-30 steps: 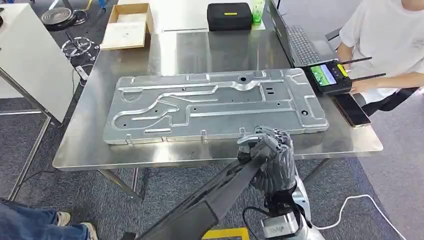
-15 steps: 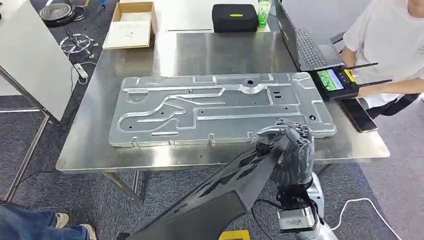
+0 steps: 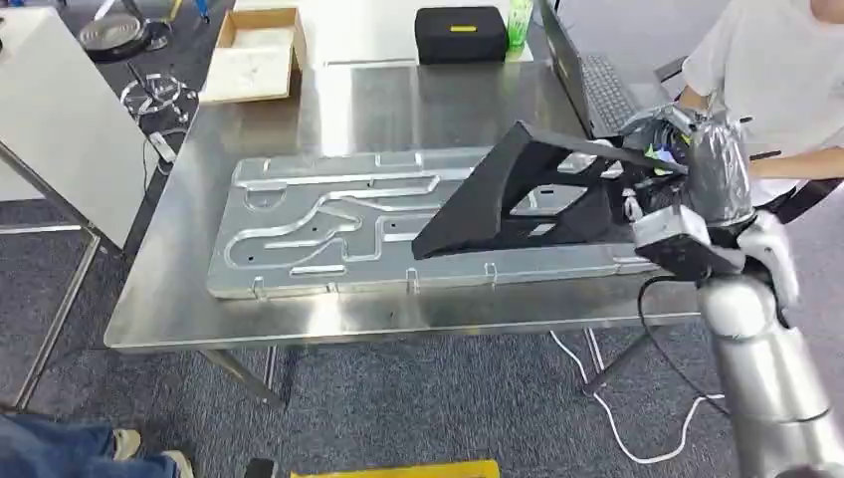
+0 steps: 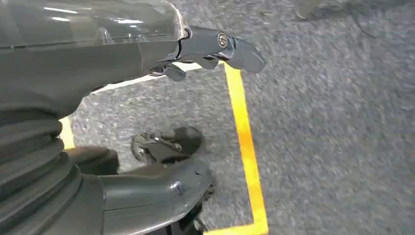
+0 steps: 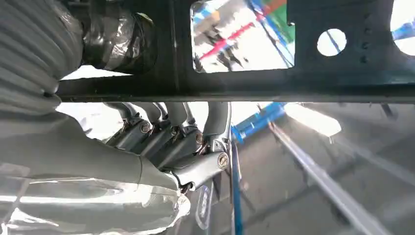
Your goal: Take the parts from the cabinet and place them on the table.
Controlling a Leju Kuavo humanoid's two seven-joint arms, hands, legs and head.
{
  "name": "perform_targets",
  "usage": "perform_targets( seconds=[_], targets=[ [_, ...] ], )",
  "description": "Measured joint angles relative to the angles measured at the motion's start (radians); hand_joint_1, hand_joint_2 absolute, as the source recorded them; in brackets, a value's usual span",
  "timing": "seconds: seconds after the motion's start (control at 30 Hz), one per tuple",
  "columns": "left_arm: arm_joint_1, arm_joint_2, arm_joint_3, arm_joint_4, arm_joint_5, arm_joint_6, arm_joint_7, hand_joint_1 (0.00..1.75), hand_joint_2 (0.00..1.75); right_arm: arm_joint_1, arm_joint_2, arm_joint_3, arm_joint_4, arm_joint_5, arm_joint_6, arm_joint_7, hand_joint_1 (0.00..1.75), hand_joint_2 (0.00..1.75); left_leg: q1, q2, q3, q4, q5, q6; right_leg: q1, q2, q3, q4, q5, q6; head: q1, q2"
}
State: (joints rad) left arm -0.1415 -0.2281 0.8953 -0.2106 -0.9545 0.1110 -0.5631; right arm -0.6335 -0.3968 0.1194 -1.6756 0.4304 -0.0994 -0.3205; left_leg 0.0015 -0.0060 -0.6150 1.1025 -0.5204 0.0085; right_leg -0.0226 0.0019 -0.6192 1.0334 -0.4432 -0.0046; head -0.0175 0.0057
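My right hand [image 3: 687,149] grips the black frame part [image 3: 527,199], held above the silver plate [image 3: 328,224] (on the worktop [image 3: 299,309]); I should lower it level, gently.

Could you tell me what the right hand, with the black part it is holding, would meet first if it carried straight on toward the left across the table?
Probably the silver stamped panel: the black part held by the right hand already hangs over it, though height is unclear.
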Motion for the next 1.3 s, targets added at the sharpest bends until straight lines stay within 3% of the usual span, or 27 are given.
perform_targets(
  seconds=[0.07, 0.1, 0.13, 0.17, 0.2, 0.27, 0.3, 0.4, 0.43, 0.47, 0.5, 0.6, 0.63, 0.67, 0.7, 0.77, 0.8, 0.83, 0.9, 0.97, 1.03, 1.1, 1.13, 1.17, 1.2, 1.27, 1.3],
  targets=[
    [-0.004, -0.002, -0.006, 0.000, 0.000, -0.034, 0.008, 0.00, 1.75, -0.101, -0.022, 0.012, 0.098, 0.041, 0.043, -0.014, 1.75, 1.75, 0.006, 0.001, -0.077, 0.161, -0.071, -0.006, 0.002, -0.004, 0.000, 0.000, -0.001, -0.003, 0.000, 0.000],
    [-0.003, -0.002, -0.007, 0.000, 0.000, -0.045, 0.010, 0.00, 1.75, -0.142, -0.026, 0.024, 0.133, 0.057, 0.050, -0.017, 1.75, 1.75, 0.007, 0.001, -0.111, 0.227, -0.086, -0.008, 0.003, -0.004, 0.000, 0.000, -0.001, -0.003, 0.000, 0.000],
    [-0.003, -0.003, -0.010, 0.000, 0.000, -0.055, 0.016, 0.00, 1.75, -0.168, -0.029, 0.045, 0.178, 0.074, 0.050, -0.024, 1.75, 1.75, 0.007, 0.001, -0.124, 0.246, -0.080, -0.008, 0.003, -0.004, 0.001, 0.001, -0.001, -0.003, 0.000, 0.000],
    [-0.003, -0.004, -0.013, 0.000, 0.000, -0.060, 0.018, 0.00, 1.75, -0.184, -0.031, 0.061, 0.205, 0.083, 0.048, -0.028, 1.75, 1.75, 0.007, 0.001, -0.115, 0.220, -0.052, -0.006, 0.004, -0.004, 0.003, 0.001, -0.002, -0.003, 0.000, 0.000],
    [-0.005, -0.005, -0.016, 0.000, -0.001, -0.065, 0.019, 0.00, 1.75, -0.190, -0.033, 0.071, 0.223, 0.088, 0.045, -0.033, 1.75, 1.75, 0.007, 0.001, -0.086, 0.150, -0.007, -0.002, 0.006, -0.004, 0.006, 0.001, -0.003, -0.002, 0.000, 0.000],
    [-0.008, -0.005, -0.022, 0.000, -0.005, -0.068, 0.025, 0.00, 1.75, -0.202, -0.033, 0.085, 0.253, 0.093, 0.038, -0.054, 1.75, 1.75, 0.004, 0.000, -0.004, -0.040, 0.089, 0.015, 0.009, -0.004, 0.012, 0.002, -0.008, 0.000, 0.000, 0.000],
    [-0.009, -0.005, -0.023, 0.000, -0.007, -0.070, 0.029, 0.00, 1.75, -0.206, -0.033, 0.095, 0.272, 0.093, 0.033, -0.065, 1.75, 1.75, 0.000, 0.000, 0.012, -0.059, 0.073, 0.021, 0.013, -0.005, 0.010, 0.001, -0.009, 0.004, 0.001, 0.000],
    [-0.011, -0.008, -0.027, 0.000, -0.008, -0.072, 0.032, 0.00, 1.75, -0.205, -0.037, 0.112, 0.311, 0.093, 0.028, -0.079, 1.75, 1.75, -0.004, 0.000, 0.010, -0.072, 0.075, 0.022, 0.008, -0.005, 0.006, -0.003, -0.004, 0.021, 0.000, 0.000],
    [-0.011, -0.010, -0.029, 0.000, -0.008, -0.072, 0.032, 0.00, 1.75, -0.207, -0.038, 0.116, 0.316, 0.093, 0.028, -0.080, 1.75, 1.75, -0.001, 0.000, 0.013, -0.083, 0.080, 0.029, 0.012, -0.005, 0.009, -0.007, -0.002, 0.028, 0.001, 0.000],
    [-0.011, -0.013, -0.030, 0.000, -0.008, -0.073, 0.032, 0.00, 1.75, -0.206, -0.043, 0.117, 0.321, 0.093, 0.028, -0.081, 1.75, 1.75, 0.005, 0.002, 0.023, -0.099, 0.089, 0.033, 0.004, -0.004, 0.007, 0.003, -0.014, 0.032, 0.000, 0.000],
    [-0.013, -0.014, -0.031, 0.000, -0.008, -0.073, 0.032, 0.00, 1.75, -0.212, -0.048, 0.118, 0.326, 0.093, 0.028, -0.083, 1.75, 1.75, 0.006, 0.002, 0.025, -0.106, 0.092, 0.039, 0.006, -0.003, -0.010, 0.036, -0.039, 0.034, 0.004, 0.000],
    [-0.016, -0.015, -0.032, 0.000, -0.008, -0.074, 0.032, 0.00, 1.75, -0.215, -0.051, 0.122, 0.346, 0.093, 0.027, -0.083, 1.75, 1.75, 0.006, 0.002, 0.025, -0.105, 0.091, 0.045, 0.002, -0.002, -0.115, 0.248, -0.131, 0.045, 0.004, 0.000],
    [-0.015, -0.015, -0.033, 0.000, -0.008, -0.074, 0.033, 0.00, 1.75, -0.213, -0.051, 0.123, 0.352, 0.093, 0.027, -0.083, 1.75, 1.75, 0.006, 0.002, 0.025, -0.104, 0.090, 0.045, -0.001, -0.002, -0.133, 0.276, -0.129, 0.049, 0.004, 0.000],
    [-0.015, -0.015, -0.034, 0.000, -0.008, -0.074, 0.034, 0.00, 1.75, -0.211, -0.051, 0.126, 0.358, 0.093, 0.027, -0.085, 1.75, 1.75, 0.006, 0.002, 0.025, -0.103, 0.089, 0.043, -0.004, -0.002, -0.128, 0.260, -0.106, 0.051, 0.004, 0.000],
    [-0.015, -0.016, -0.035, 0.000, -0.009, -0.074, 0.034, 0.00, 1.75, -0.208, -0.051, 0.128, 0.360, 0.093, 0.027, -0.093, 1.75, 1.75, 0.008, 0.001, 0.025, -0.099, 0.085, 0.040, -0.008, -0.002, -0.105, 0.206, -0.067, 0.054, 0.004, 0.000],
    [-0.017, -0.019, -0.039, 0.000, -0.013, -0.074, 0.037, 0.00, 1.75, -0.194, -0.050, 0.130, 0.360, 0.093, 0.027, -0.123, 1.75, 1.75, 0.011, -0.002, 0.025, -0.083, 0.073, 0.030, -0.015, -0.004, -0.020, 0.031, 0.021, 0.057, 0.004, 0.000],
    [-0.017, -0.019, -0.041, 0.000, -0.017, -0.075, 0.038, 0.00, 1.75, -0.184, -0.043, 0.133, 0.363, 0.092, 0.024, -0.133, 1.75, 1.75, 0.005, -0.004, 0.019, -0.078, 0.067, 0.022, -0.007, -0.003, -0.007, 0.014, -0.004, 0.055, 0.005, 0.000],
    [-0.020, -0.020, -0.043, 0.000, -0.019, -0.075, 0.039, 0.00, 1.75, -0.170, -0.035, 0.138, 0.364, 0.093, 0.020, -0.145, 1.75, 1.75, 0.004, -0.004, 0.017, -0.070, 0.066, 0.019, -0.005, 0.001, -0.009, 0.007, 0.001, 0.045, 0.003, 0.000],
    [-0.022, -0.020, -0.048, 0.000, -0.021, -0.075, 0.040, 0.00, 1.75, -0.134, -0.013, 0.155, 0.371, 0.097, 0.014, -0.164, 1.75, 1.75, 0.004, -0.003, 0.019, -0.076, 0.068, 0.012, -0.001, 0.002, -0.011, 0.011, -0.001, 0.036, 0.003, 0.000],
    [-0.028, -0.021, -0.051, 0.000, -0.024, -0.076, 0.041, 0.00, 1.75, -0.106, 0.016, 0.177, 0.380, 0.097, 0.003, -0.186, 1.75, 1.75, 0.008, -0.001, 0.016, -0.066, 0.054, 0.000, -0.009, 0.001, -0.008, 0.005, 0.002, 0.020, 0.004, 0.000],
    [-0.033, -0.021, -0.057, 0.000, -0.029, -0.075, 0.042, 0.00, 1.75, -0.084, 0.041, 0.186, 0.386, 0.096, -0.025, -0.202, 1.75, 1.75, 0.009, 0.000, -0.026, 0.029, -0.003, -0.008, -0.008, -0.002, -0.007, 0.005, 0.000, 0.008, 0.003, 0.000],
    [-0.034, -0.021, -0.062, 0.000, -0.032, -0.076, 0.045, 0.00, 1.75, -0.057, 0.059, 0.191, 0.393, 0.096, -0.052, -0.211, 1.75, 1.75, 0.010, 0.000, -0.104, 0.186, -0.066, -0.012, -0.005, -0.004, -0.006, 0.006, -0.002, 0.004, 0.003, 0.000],
    [-0.032, -0.021, -0.064, 0.000, -0.034, -0.076, 0.047, 0.00, 1.75, -0.046, 0.063, 0.194, 0.396, 0.096, -0.061, -0.212, 1.75, 1.75, 0.010, 0.000, -0.131, 0.235, -0.073, -0.012, -0.003, -0.004, -0.006, 0.006, -0.002, 0.004, 0.003, 0.000],
    [-0.030, -0.021, -0.065, 0.000, -0.036, -0.076, 0.049, 0.00, 1.75, -0.038, 0.066, 0.195, 0.397, 0.096, -0.062, -0.214, 1.75, 1.75, 0.010, 0.000, -0.133, 0.232, -0.054, -0.010, -0.001, -0.004, -0.005, 0.006, -0.003, 0.003, 0.003, 0.000],
    [-0.030, -0.021, -0.068, 0.000, -0.039, -0.076, 0.050, 0.00, 1.75, -0.035, 0.066, 0.195, 0.398, 0.095, -0.060, -0.214, 1.75, 1.75, 0.009, 0.000, -0.113, 0.182, -0.017, -0.006, 0.000, -0.004, -0.004, 0.006, -0.004, 0.002, 0.003, 0.000],
    [-0.030, -0.021, -0.073, 0.000, -0.040, -0.077, 0.051, 0.00, 1.75, -0.040, 0.066, 0.195, 0.398, 0.097, -0.041, -0.216, 1.75, 1.75, 0.007, 0.000, -0.034, 0.012, 0.073, 0.009, 0.002, -0.001, 0.001, 0.007, -0.006, 0.003, 0.003, 0.000],
    [-0.031, -0.020, -0.074, 0.000, -0.040, -0.079, 0.051, 0.00, 1.75, -0.044, 0.069, 0.195, 0.400, 0.106, -0.029, -0.216, 1.75, 1.75, 0.003, -0.001, -0.006, -0.053, 0.080, 0.020, 0.001, -0.001, 0.001, 0.007, -0.007, 0.005, 0.005, 0.000]
  ],
)
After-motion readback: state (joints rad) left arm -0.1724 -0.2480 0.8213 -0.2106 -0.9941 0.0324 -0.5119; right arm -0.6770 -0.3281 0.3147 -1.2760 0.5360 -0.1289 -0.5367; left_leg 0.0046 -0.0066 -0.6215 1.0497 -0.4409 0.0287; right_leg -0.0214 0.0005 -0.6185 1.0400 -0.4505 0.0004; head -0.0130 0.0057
